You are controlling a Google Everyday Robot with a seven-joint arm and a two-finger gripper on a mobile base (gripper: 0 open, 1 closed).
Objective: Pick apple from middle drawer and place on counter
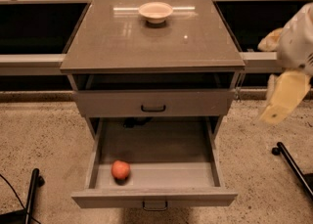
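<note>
Speckled floor is showing around a grey cabinet, and in its pulled-out middle drawer (161, 145) the apple (120, 169) is sitting near the front left corner, close to the left wall and the front panel, with bare tray around it otherwise. That spot is making the pick risky, I judge. A descent from above is likely to bring the gripper against the drawer's left wall or front lip. A round apple nudged off-centre is liable to roll away across the smooth tray, perhaps back under the upper drawer (153, 103), where reaching is getting harder. On the way up, the overhanging edge of the counter (146, 47) is posing a collision risk, while the bowl (155, 11) at the counter's back is narrowing the placing area only slightly. The gripper (288, 78) is hanging at the right edge of the view, beside the cabinet at roughly the upper drawer's height, well apart from the apple and carrying nothing that I can see. It is open.
</note>
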